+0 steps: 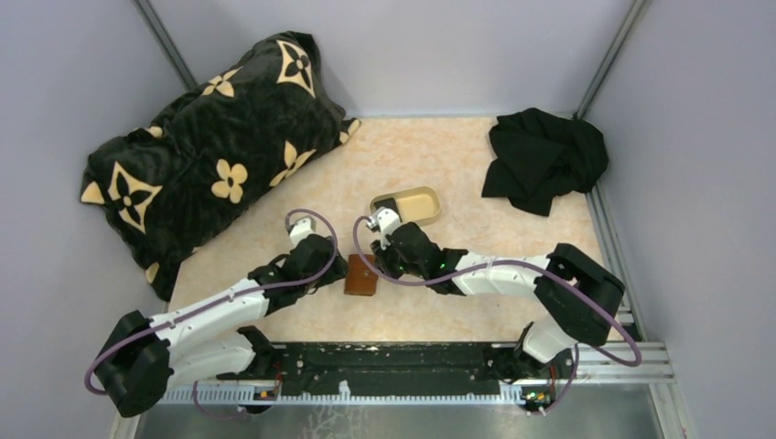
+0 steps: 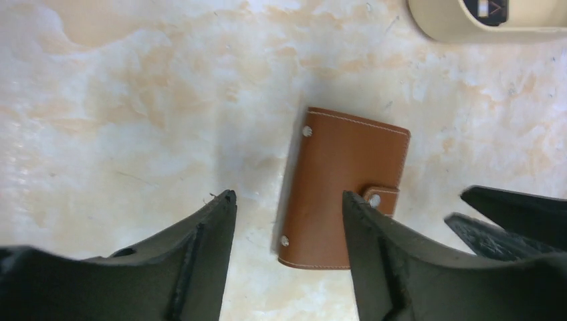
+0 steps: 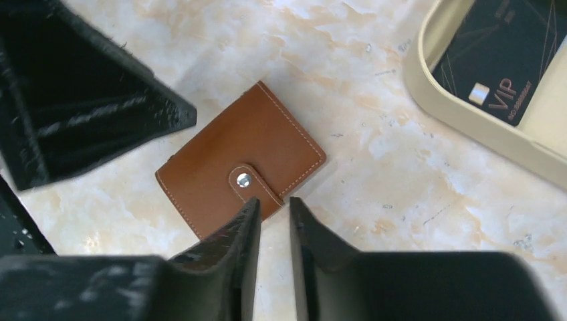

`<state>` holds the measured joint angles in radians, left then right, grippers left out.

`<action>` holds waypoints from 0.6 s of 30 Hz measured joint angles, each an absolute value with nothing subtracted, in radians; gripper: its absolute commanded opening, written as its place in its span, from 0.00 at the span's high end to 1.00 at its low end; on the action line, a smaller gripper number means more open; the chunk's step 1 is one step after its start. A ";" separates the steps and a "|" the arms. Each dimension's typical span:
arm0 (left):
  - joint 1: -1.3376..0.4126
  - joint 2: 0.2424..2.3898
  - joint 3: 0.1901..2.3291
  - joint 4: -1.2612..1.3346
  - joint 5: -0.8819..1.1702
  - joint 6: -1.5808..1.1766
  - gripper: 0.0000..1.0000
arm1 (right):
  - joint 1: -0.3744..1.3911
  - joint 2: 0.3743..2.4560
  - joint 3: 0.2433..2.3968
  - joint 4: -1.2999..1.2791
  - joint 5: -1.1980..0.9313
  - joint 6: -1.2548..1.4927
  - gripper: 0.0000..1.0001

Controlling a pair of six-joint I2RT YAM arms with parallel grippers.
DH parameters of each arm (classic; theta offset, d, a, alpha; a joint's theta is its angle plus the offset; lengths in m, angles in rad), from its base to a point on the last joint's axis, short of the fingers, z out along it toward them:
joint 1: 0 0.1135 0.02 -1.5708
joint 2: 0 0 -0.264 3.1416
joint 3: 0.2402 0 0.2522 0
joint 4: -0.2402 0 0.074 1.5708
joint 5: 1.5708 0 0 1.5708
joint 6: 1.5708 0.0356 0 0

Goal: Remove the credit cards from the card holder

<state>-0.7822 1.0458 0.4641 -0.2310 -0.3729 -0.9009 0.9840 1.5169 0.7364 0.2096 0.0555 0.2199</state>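
The card holder [image 1: 361, 275] lies closed and flat on the marbled table, brown side up, its snap tab fastened [image 3: 245, 179]. My left gripper [image 2: 289, 194] hovers over its left edge, open, with nothing between the fingers. My right gripper [image 3: 273, 200] stands just off the holder's [image 3: 234, 157] tab edge. Its jaws are open by a narrow gap, with bare table showing between them. One of the credit cards [image 3: 498, 67], dark with "VIP" print, lies in the tan tray [image 3: 461, 120]. Any cards inside the holder [image 2: 344, 187] are hidden.
The tan oval tray [image 1: 430, 215] sits just behind the grippers. A black patterned pillow [image 1: 210, 155] fills the back left and a black cloth [image 1: 544, 157] lies at the back right. Grey walls enclose the table.
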 measured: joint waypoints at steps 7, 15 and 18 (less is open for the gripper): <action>-0.761 1.095 0.463 -0.239 -0.390 -0.886 1.00 | 1.040 1.536 0.793 0.133 0.105 0.144 0.62; -0.761 1.136 0.461 -0.204 -0.347 -0.885 1.00 | 1.053 1.634 0.885 0.078 0.130 0.073 0.62; -0.761 1.141 0.457 -0.193 -0.347 -0.886 1.00 | 1.059 1.676 0.909 0.075 0.125 0.058 0.62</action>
